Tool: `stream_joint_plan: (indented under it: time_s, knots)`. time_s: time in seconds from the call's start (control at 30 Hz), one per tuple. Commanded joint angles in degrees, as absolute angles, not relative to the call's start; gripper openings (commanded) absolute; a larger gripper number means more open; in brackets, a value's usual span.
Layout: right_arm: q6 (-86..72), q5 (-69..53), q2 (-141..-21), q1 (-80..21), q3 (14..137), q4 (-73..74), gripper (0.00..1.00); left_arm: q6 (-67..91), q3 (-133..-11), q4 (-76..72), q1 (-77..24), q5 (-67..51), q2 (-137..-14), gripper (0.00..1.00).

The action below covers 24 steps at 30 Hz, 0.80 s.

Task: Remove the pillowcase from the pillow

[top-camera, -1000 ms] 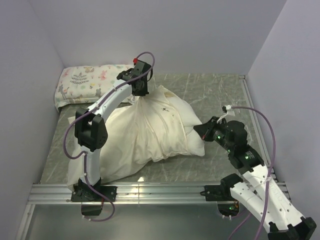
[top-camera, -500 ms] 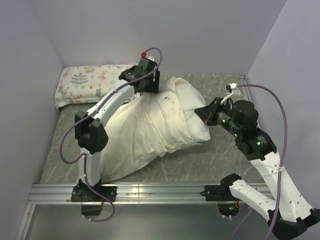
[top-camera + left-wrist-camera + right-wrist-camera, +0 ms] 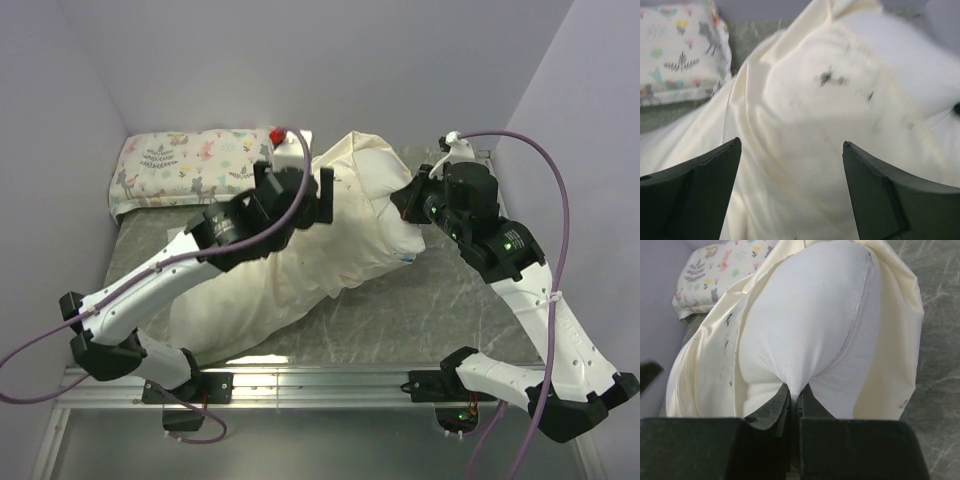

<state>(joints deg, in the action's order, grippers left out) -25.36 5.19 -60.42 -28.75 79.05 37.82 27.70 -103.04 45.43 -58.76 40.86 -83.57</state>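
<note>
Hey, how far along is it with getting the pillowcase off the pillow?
Done: one end of the pillow pokes out bare from the pillowcase. In hand: the right claw is pinched shut on that bare end, while the left claw hangs open over the pillowcase, gripping nothing. Left: most of the pillow is inside, so the pillowcase needs pulling off.

R tool (image 3: pixel 398 204) pinches pillow (image 3: pixel 393 240) end; L tool (image 3: pixel 296 196) (jaws wide) above pillowcase (image 3: pixel 290 270).

Pillow (image 3: pixel 392 238) in pillowcase (image 3: pixel 300 260) fills table (image 3: pixel 440 300) centre through near-left corner. Printed pillow (image 3: pixel 170 170) blocks far-left corner. Near-right corner and right edge passable.
</note>
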Motion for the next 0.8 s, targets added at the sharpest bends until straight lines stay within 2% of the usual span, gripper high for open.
stream_joint_plan:
  time_s: [0.0,0.23,0.33,0.37,0.43,0.53,0.6,0.63,0.7,0.73,0.77]
  knots:
    - [-23.47,9.93,-60.03,-28.83,84.98,32.43,0.00,39.79,-92.48,50.44,-63.79,50.09,-80.52,0.88]
    - [-22.32,10.63,-60.56,-28.65,88.24,34.36,0.00,52.99,-78.32,55.73,-67.24,51.33,-74.10,0.89]
    - [-21.97,10.72,-60.64,-28.83,89.38,35.33,0.00,57.29,-75.15,58.61,-67.24,51.85,-72.69,0.84]
    - [-21.89,10.90,-60.47,-28.74,89.65,35.42,0.00,58.26,-74.89,60.02,-67.24,52.29,-72.69,0.78]
    - [-21.62,11.34,-60.21,-28.74,89.91,35.68,0.00,62.02,-75.58,66.14,-67.32,53.70,-73.03,0.73]
    - [-21.36,11.78,-59.94,-28.83,90.26,35.95,0.00,62.51,-74.63,66.91,-68.11,51.95,-73.04,0.81]
    - [-21.36,11.87,-59.85,-28.65,90.18,35.77,0.00,59.17,-72.52,62.60,-68.12,49.06,-72.34,0.81]
    - [-21.44,11.78,-59.85,-28.65,90.18,35.60,0.00,57.15,-71.47,60.75,-68.12,47.04,-71.46,0.77]
    - [-21.36,12.21,-59.76,-28.65,90.35,35.77,0.00,58.61,-70.40,62.47,-68.03,47.89,-71.19,0.54]
    - [-21.18,12.74,-59.68,-28.65,90.53,35.95,0.00,62.71,-70.84,65.19,-67.94,51.03,-71.45,0.40]
    - [-21.01,13.27,-59.68,-28.57,91.22,36.21,0.00,65.36,-72.49,72.87,-67.68,52.54,-71.46,0.15]
